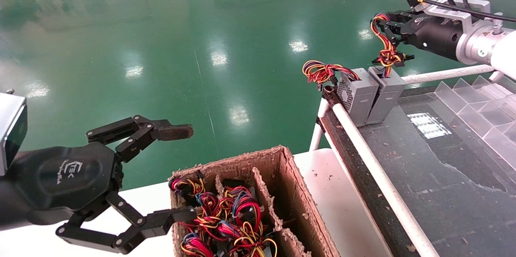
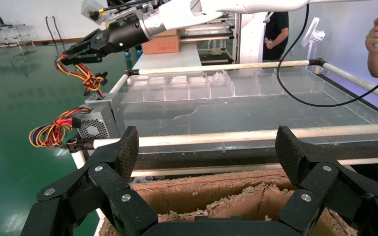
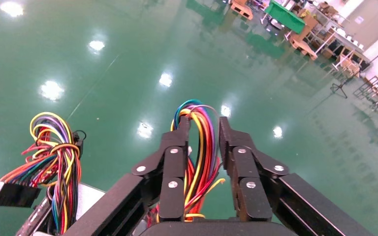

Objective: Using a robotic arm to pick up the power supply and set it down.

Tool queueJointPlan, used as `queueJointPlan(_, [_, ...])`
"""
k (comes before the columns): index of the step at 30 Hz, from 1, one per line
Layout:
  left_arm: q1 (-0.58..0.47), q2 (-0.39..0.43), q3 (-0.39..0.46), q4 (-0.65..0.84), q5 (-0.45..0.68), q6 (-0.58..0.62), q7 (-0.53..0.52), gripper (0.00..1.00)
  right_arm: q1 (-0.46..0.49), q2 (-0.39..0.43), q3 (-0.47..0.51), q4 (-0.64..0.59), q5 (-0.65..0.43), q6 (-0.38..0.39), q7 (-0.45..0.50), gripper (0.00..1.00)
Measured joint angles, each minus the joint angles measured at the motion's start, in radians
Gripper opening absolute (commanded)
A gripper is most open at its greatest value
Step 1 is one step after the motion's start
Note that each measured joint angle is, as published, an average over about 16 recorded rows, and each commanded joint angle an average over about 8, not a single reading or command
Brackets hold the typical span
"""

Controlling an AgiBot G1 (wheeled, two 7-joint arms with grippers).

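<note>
Right gripper pinches the wire tuft of the power supply at the conveyor's far corner.

The power supply (image 1: pixel 386 95) stands upright at the far left corner of the dark conveyor bed (image 1: pixel 443 176), touching its twin grey box (image 1: pixel 356 96), whose tied wire loop hangs out past the white rail (image 1: pixel 375 168). The right gripper (image 1: pixel 386 23) reaches in level from the right, above the box, its jaws closed on the wire tuft (image 3: pixel 199 147), probably because the wires are the easiest handle, with the twin pressed against one side. The box seems to rest on the bed. The left gripper (image 1: pixel 177 174) waits with jaws wide apart over the near cardboard box (image 1: pixel 290 192) of wired units.
</note>
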Motion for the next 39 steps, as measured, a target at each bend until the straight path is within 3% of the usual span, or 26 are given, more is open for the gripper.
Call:
queueJointPlan(10, [0.0,0.0,0.0,0.0,0.0,0.0,0.0,1.0,0.01,0.013,0.01,-0.014,0.014,-0.052,0.062,1.0])
queueJointPlan(22, [0.0,0.0,0.0,0.0,0.0,0.0,0.0,1.0,0.028,0.069,0.055,-0.001,0.082,-0.245,0.183,1.0])
queueJointPlan(29, [0.0,0.0,0.0,0.0,0.0,0.0,0.0,1.0,-0.018,0.115,0.072,0.082,0.138,-0.343,0.236,1.0])
queueJointPlan(39, [0.0,0.0,0.0,0.0,0.0,0.0,0.0,1.0,-0.152,0.187,0.079,0.289,0.228,-0.422,0.291,1.0])
